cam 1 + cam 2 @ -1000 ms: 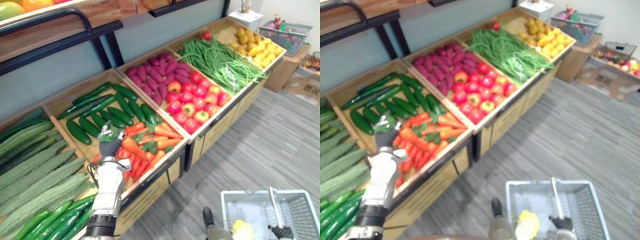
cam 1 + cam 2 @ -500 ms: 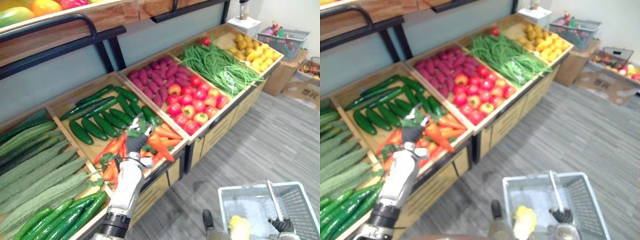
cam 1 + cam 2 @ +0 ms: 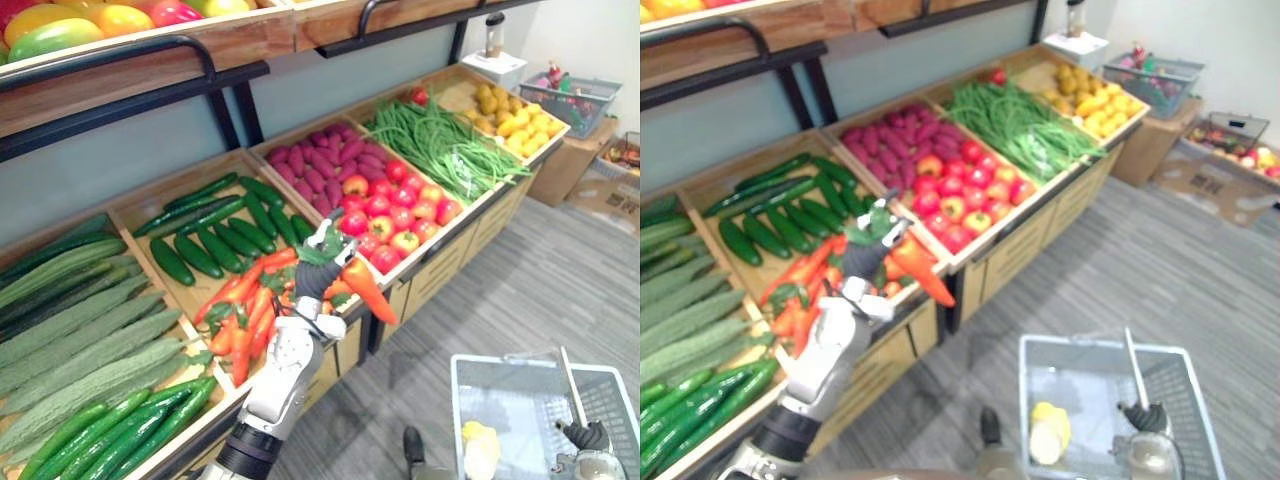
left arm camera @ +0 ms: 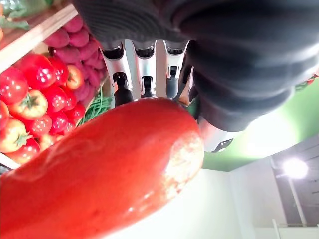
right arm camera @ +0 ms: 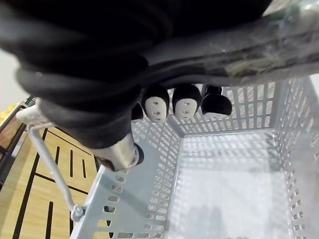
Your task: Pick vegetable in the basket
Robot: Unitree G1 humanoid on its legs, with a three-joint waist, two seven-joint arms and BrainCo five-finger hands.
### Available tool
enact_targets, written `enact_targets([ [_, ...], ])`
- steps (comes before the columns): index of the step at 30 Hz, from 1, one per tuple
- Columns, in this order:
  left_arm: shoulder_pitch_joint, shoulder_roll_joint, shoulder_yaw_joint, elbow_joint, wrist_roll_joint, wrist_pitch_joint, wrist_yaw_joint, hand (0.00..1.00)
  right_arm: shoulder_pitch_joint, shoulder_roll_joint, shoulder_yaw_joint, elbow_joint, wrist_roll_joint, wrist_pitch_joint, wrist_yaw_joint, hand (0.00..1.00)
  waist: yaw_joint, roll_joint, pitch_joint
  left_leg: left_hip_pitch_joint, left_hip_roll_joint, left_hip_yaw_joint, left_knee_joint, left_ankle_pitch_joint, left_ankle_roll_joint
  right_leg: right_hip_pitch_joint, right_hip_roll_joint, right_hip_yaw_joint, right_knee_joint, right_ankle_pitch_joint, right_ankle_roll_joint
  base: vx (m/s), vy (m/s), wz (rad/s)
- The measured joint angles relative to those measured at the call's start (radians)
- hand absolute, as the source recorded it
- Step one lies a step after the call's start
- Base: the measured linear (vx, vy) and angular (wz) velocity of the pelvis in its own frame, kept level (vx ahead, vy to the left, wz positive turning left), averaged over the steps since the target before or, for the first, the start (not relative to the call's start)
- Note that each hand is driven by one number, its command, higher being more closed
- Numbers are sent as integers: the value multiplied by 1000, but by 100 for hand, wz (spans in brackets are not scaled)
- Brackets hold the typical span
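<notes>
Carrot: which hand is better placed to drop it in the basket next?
Left. The left hand grips the carrot in the air, its tip toward the basket. The right hand is curled round the basket's handle, so it is busy.

I'm looking at a grey striped plank floor, a long slanted light-wood display stand, a pale grey-blue back wall behind it, and a white wall far right.

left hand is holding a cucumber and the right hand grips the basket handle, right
Not a cucumber: the left hand holds an orange carrot, clear in the left eye view and left wrist view. The right hand does grip the basket handle.
</notes>
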Motion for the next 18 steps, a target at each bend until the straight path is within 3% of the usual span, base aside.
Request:
enact_targets([
  [5, -16, -2, -68, 0, -1, 0, -8, 100, -7, -4, 8, -31, 3, 3, 2, 100, 14, -8, -5, 0, 1, 2, 1, -2, 2, 0, 0, 1, 0, 2, 2, 0, 0, 0],
  [18, -49, -13, -231, 11, -40, 0, -36, 100, -12, -4, 141, -162, 32, 2, 27, 100, 13, -18, -8, -1, 2, 12, 17, -13, 3, -1, 2, 17, 0, 2, 3, 0, -3, -1],
])
